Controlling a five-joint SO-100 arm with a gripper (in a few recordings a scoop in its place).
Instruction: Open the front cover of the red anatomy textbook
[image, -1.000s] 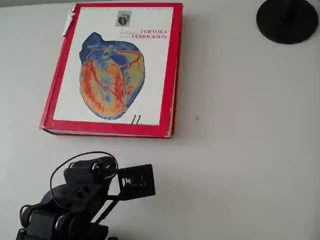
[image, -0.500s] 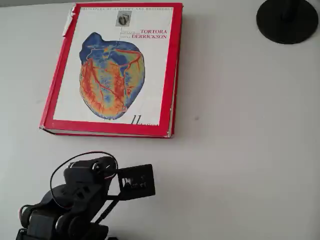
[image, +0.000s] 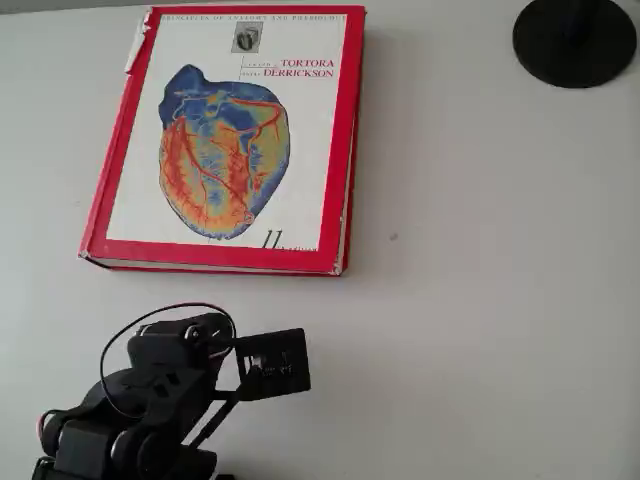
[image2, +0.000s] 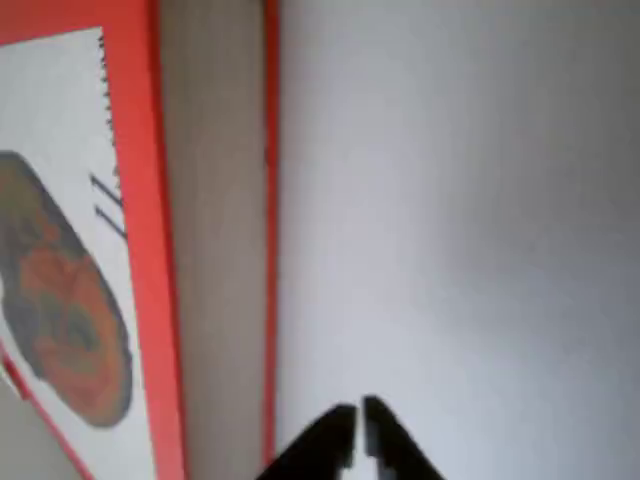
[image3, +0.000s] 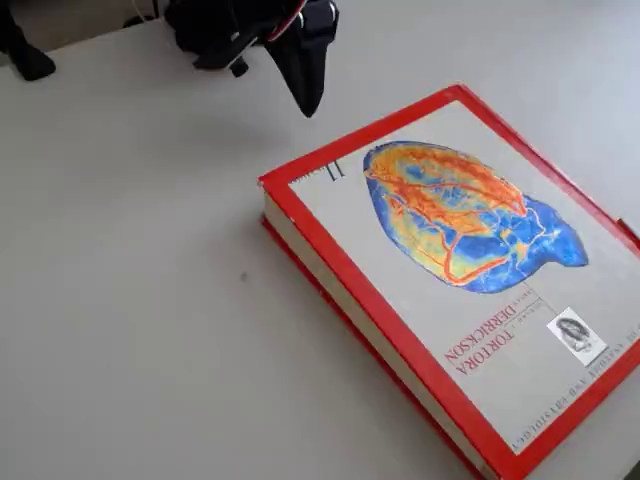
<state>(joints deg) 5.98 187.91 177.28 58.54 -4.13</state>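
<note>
The red anatomy textbook (image: 225, 140) lies closed and flat on the white table at the upper left of the overhead view. Its front cover (image3: 470, 260) faces up, showing the blue-orange heart and red lettering. In the wrist view the cover (image2: 60, 230) and the page block fill the left side. My gripper (image2: 358, 418) is shut and holds nothing, hovering over bare table just beside the book's page edge. In the fixed view the black gripper (image3: 307, 105) points down above the table, a short way off the book's near corner. The arm (image: 160, 385) sits folded below the book.
A black round base (image: 575, 40) stands at the table's top right corner in the overhead view. Another dark object (image3: 20, 50) sits at the top left of the fixed view. Bare white table (image: 480, 300) stretches right of the book.
</note>
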